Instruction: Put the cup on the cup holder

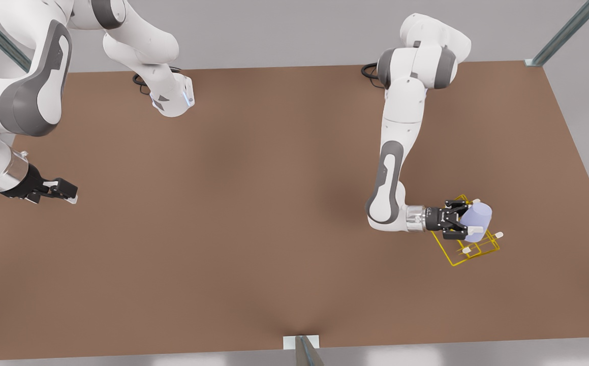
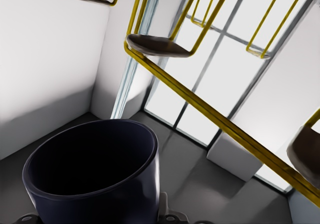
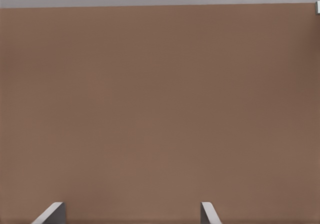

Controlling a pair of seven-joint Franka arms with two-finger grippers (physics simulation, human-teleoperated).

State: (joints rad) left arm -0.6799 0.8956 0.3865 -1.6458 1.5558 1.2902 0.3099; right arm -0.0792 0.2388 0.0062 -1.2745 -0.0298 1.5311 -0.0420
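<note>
Cup held over the rack

The left gripper, at four o'clock on the table, clamps the cup between its fingers, above the cup holder. At nine o'clock the right gripper waits, fingers spread.

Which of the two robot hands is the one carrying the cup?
The left hand, on the front view's right, grips the cup over the yellow cup holder. The right hand, at the front view's left, waits open, holding nothing.
</note>
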